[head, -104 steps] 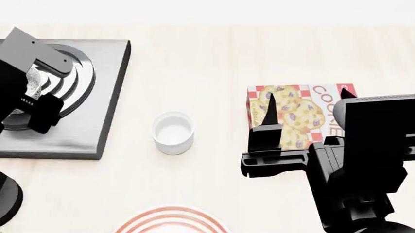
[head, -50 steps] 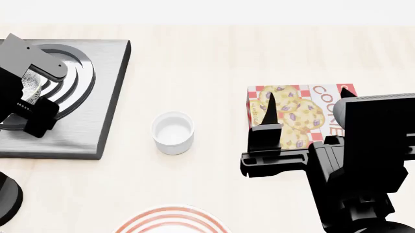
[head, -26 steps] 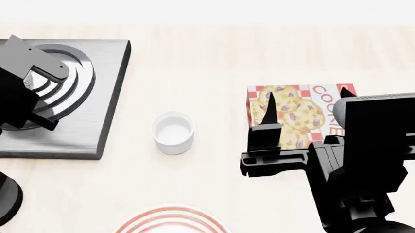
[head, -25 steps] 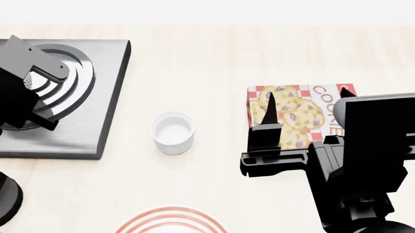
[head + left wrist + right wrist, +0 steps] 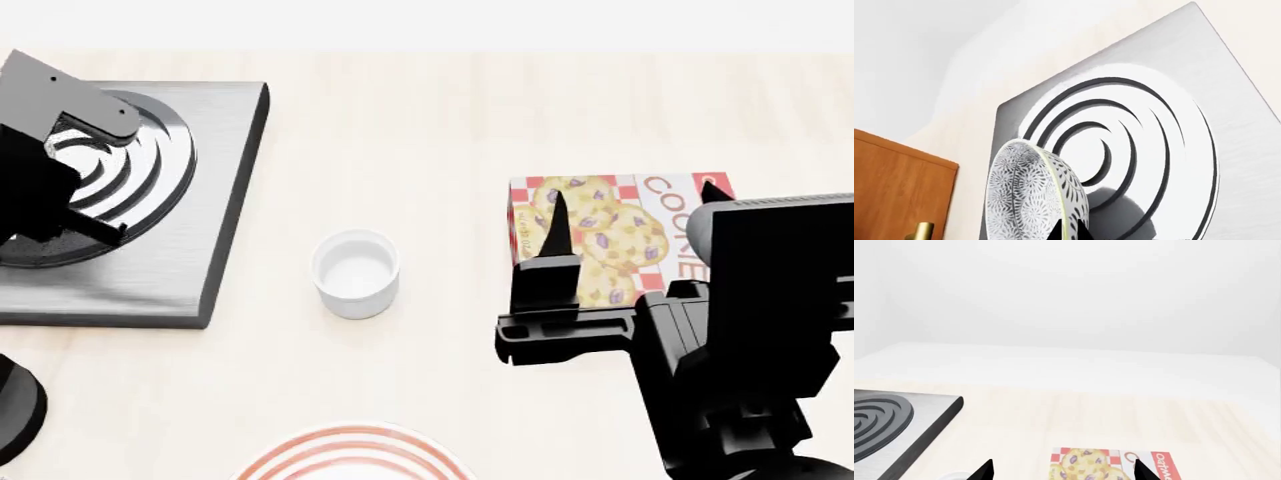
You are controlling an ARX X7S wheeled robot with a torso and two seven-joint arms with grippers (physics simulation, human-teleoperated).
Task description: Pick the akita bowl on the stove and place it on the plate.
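Observation:
In the left wrist view the akita bowl, net-patterned outside, is tilted on edge above the stove and casts a shadow on the burner rings. My left gripper is shut on its rim, one fingertip on each side. In the head view the left arm covers the bowl over the stove. The plate, white with red rings, shows only its far rim at the near edge. My right gripper hangs open over the cookie box, holding nothing.
A small plain white cup stands between stove and plate. A cookie box lies flat at the right, under the right gripper. A wooden cabinet with a brass handle sits beside the stove.
The left arm has shifted up and back over the burner with the bowl in its grip. The bowl, seen beside the arm earlier, is now hidden behind it. The right arm stayed still.

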